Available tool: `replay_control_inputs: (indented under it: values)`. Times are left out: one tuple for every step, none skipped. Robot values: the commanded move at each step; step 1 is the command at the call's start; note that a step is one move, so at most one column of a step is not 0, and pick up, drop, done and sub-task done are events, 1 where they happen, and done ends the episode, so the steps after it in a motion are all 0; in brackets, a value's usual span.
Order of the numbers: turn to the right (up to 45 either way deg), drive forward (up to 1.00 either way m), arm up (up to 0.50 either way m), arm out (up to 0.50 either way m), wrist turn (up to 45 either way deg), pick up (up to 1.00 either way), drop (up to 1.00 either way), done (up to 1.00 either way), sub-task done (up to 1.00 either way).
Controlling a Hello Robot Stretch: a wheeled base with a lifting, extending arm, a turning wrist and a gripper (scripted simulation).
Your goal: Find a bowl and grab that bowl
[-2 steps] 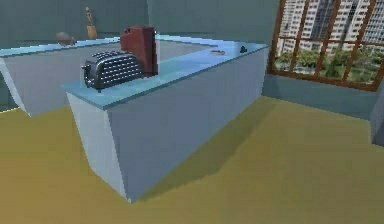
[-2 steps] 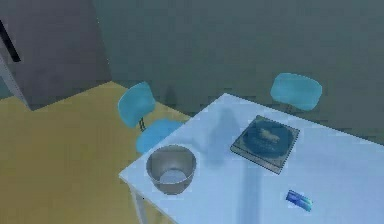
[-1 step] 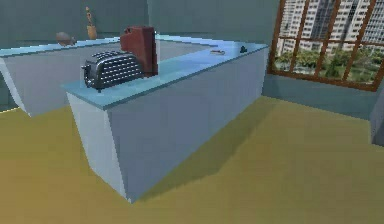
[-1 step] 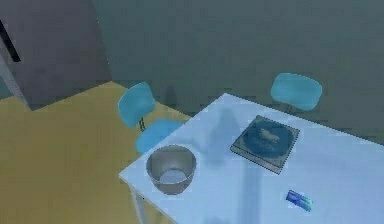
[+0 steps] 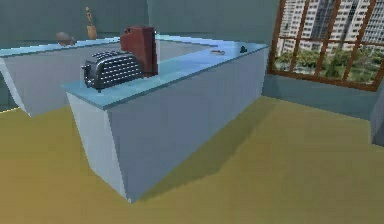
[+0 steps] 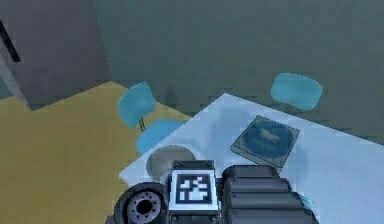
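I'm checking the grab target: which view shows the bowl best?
The arm side view: the grey bowl sits on the white table, near its edge. The forward view faces a counter with a toaster.

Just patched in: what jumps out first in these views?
In the forward view, a dark toaster and a dark red box stand on the near end of a pale blue counter, with a window at right. In the arm side view, a grey bowl sits near the edge of the white table.

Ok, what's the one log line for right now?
step: finding | arm side view: grey bowl on white table | gripper: cannot tell whether holding anything
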Motion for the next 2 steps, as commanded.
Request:
replay_control_inputs:
  values:
    - [0.0, 0.0, 0.0, 0.16, 0.0, 0.0, 0.0, 0.0, 0.0]
    - [0.0, 0.0, 0.0, 0.0, 45.0, 0.0, 0.0, 0.0, 0.0]
